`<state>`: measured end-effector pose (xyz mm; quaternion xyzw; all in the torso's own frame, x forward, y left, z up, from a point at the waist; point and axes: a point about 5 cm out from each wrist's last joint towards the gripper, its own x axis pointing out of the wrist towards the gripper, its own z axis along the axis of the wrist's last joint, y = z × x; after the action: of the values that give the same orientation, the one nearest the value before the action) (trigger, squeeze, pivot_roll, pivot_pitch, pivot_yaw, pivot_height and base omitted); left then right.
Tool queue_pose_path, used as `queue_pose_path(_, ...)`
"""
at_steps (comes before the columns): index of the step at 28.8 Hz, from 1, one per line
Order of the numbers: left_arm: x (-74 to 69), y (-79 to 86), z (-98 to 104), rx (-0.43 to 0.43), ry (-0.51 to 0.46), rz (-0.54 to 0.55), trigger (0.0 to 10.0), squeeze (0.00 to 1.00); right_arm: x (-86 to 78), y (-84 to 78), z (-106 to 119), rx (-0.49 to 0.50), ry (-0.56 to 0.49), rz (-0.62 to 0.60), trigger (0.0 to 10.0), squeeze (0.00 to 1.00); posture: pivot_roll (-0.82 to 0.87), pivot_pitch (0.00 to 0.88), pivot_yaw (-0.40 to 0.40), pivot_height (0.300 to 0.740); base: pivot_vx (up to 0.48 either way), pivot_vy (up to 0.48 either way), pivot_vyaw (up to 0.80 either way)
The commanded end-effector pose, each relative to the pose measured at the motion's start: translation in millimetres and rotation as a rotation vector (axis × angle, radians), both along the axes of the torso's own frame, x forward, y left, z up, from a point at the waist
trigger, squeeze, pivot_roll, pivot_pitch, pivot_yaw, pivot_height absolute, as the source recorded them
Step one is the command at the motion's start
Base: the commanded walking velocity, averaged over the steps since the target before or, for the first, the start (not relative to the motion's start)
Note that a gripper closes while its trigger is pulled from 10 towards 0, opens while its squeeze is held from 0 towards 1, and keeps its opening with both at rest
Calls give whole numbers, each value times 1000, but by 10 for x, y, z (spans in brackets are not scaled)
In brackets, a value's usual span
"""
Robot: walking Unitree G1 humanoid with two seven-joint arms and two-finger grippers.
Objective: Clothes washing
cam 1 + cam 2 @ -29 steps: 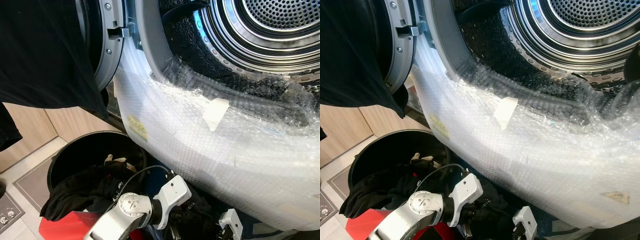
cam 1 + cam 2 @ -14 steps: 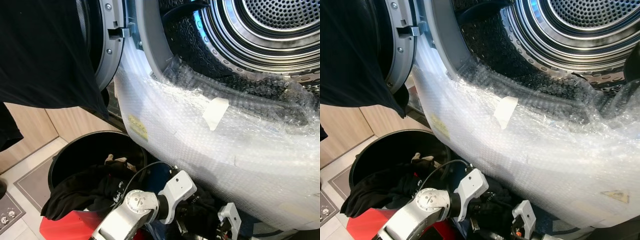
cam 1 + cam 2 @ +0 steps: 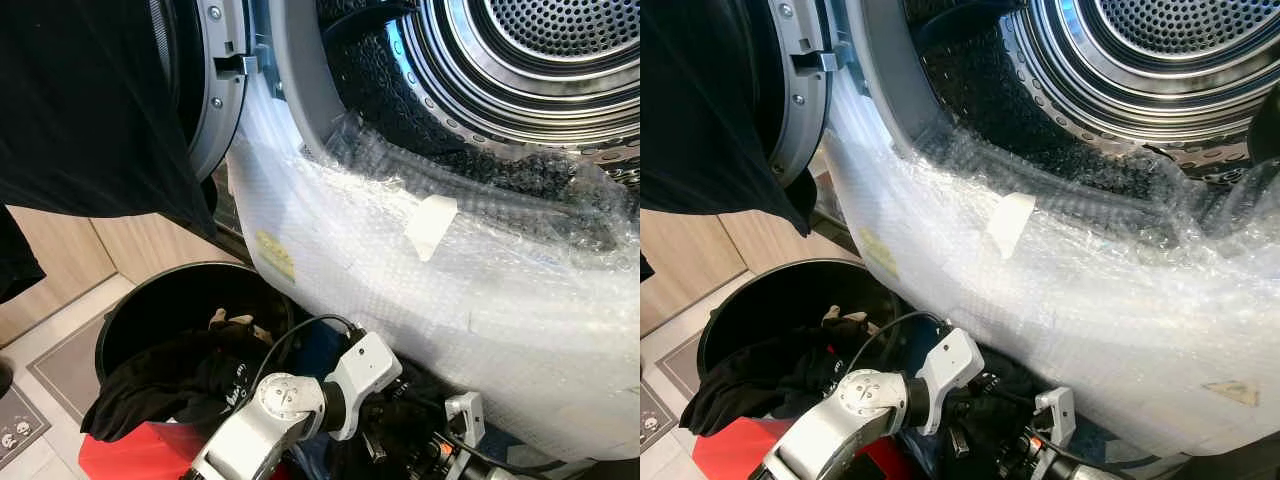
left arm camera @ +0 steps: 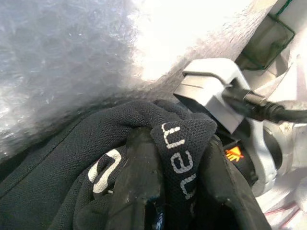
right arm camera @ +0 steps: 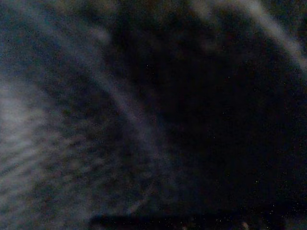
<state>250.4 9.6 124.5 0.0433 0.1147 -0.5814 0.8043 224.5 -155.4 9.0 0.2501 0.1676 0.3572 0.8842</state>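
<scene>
Left end effector (image 4: 168, 191) is clenching the black garment (image 4: 72, 158); it's needing a high lift over the bubble-wrapped rim (image 3: 450, 290) into the drum (image 3: 540, 50).

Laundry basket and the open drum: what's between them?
In the left eye view, the washer's front lip wrapped in bubble wrap separates the black basket from the drum. The left gripper, holding a black garment, sits below it.

Black garment (image 4: 72, 158), white lettering; black bin (image 3: 150, 300); perforated silver drum (image 3: 540, 40).
</scene>
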Motion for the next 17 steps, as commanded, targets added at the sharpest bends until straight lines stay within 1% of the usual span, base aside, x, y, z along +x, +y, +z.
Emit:
queue_pose_path(1, -57, -134, 192, -100, -22, -61, 0, 0, -5, 33, -29, 1, 8, -7, 10000, 0, 77, 82, -20, 740, 0, 0, 0)
queue_pose_path(2, -65, -122, 179, -99, -20, -63, 0, 0, -39, 48, -44, 10, 14, 8, 10000, 0, 78, 83, -18, 740, 0, 0, 0)
queue_pose_path(3, -68, -116, 171, -96, -18, -63, 0, 0, -56, 49, -55, 5, 16, 15, 7882, 0, 78, 83, -18, 740, 0, 0, 0)
queue_pose_path(4, -70, -109, 165, -93, -16, -62, 0, 0, -66, 43, -73, -12, 19, 15, 5294, 0, 78, 83, -18, 740, 0, 0, 0)
queue_pose_path(5, -75, -101, 163, -95, -11, -62, 0, 0, -53, 18, -98, -48, 20, -16, 0, 0, 82, 81, -16, 740, 0, 0, 0)
queue_pose_path(7, -76, -94, 161, -102, -5, -62, 0, 0, -8, -18, -88, -48, 9, -71, 0, 0, 83, 79, -17, 740, 0, 0, 0)
queue_pose_path(9, -67, -91, 150, -102, 2, -57, 0, 0, 20, -29, -61, -25, -1, -87, 0, 0, 83, 72, -18, 740, 0, 0, 0)
queue_pose_path(14, -82, -96, 153, -114, 17, -61, 0, 0, 53, 8, -17, -6, -30, -76, 0, 0, 81, 58, -19, 740, 0, 0, 0)
queue_pose_path(17, -103, -89, 145, -115, 21, -63, 0, 0, 67, 22, -31, -10, -29, -99, 0, 0, 85, 48, -20, 740, 0, 0, 0)
